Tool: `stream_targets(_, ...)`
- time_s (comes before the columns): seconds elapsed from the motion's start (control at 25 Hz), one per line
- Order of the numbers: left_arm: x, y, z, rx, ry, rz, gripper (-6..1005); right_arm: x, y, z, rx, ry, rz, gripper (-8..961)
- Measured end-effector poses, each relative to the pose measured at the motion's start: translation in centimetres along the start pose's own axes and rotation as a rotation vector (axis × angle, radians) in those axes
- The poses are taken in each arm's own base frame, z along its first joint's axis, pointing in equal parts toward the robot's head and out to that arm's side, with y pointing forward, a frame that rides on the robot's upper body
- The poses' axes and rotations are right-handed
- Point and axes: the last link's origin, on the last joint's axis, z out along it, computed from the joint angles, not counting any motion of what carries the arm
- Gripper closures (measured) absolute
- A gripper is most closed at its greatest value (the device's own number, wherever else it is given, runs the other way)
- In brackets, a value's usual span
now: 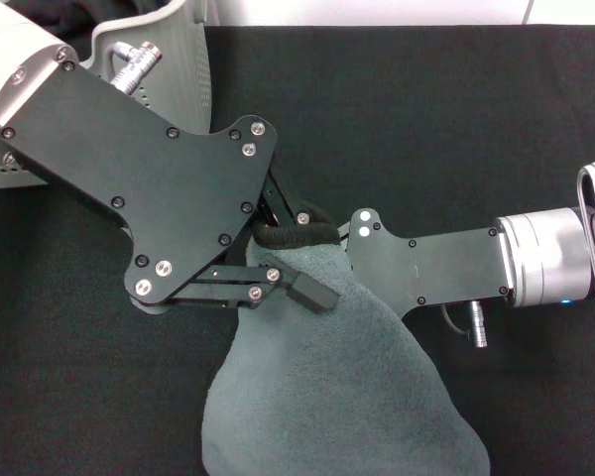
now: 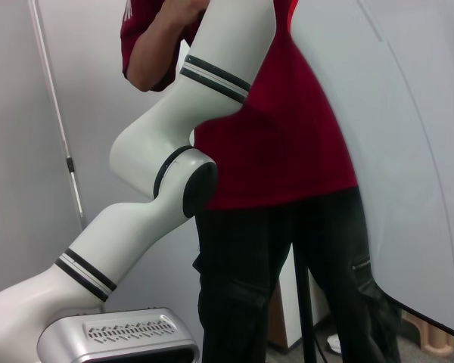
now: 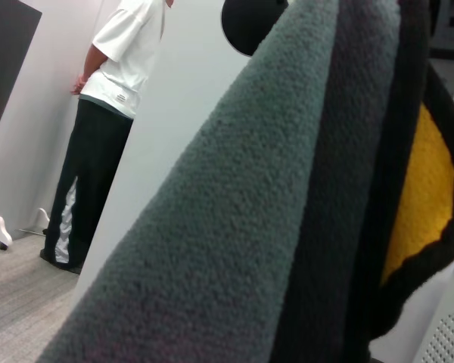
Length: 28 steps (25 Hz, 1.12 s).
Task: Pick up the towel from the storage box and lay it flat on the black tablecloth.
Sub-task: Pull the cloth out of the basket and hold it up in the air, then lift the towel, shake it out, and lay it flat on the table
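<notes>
The towel hangs bunched above the black tablecloth that covers the worktop, its grey-green body spreading wide toward the near edge of the head view and narrowing to a gathered top with a black stitched border near the middle of the scene. That gathered top sits between the two tools. The right tool reaches in from the right and meets the towel at its bunched upper edge, with the black border curling just over its tip; its fingers are hidden behind the cloth and the other arm, so whether they are apart or together I cannot tell. The left tool comes in from the far left, and one dark finger lies against the towel's left upper side; its second finger is not clearly seen, so I cannot tell whether it is clamped. The storage box stands at the far left, partly hidden behind the left arm, well apart from the towel. In the right wrist view the towel fills most of the frame, very close.
</notes>
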Motion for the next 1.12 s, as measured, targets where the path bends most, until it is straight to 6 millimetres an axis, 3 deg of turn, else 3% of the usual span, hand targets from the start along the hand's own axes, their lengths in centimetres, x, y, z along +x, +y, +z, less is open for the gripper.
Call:
stream_targets(0.44,-0.5,0.4,0.0,0.018,0.018,-0.015,970,0.2,0.5,-0.6,0.068,-0.018,-0.026,936)
stream_targets(0.8,-3.2,1.7,-1.7,0.182,0.087,-0.078,968,0.1,-0.8,-3.1,0.248,-0.036,0.020,943)
stream_targets(1.12,-6.2,3.7,-2.4,0.354,0.085,-0.103,965,-1.5,-1.9,-5.9,0.361,-0.055,0.040,943)
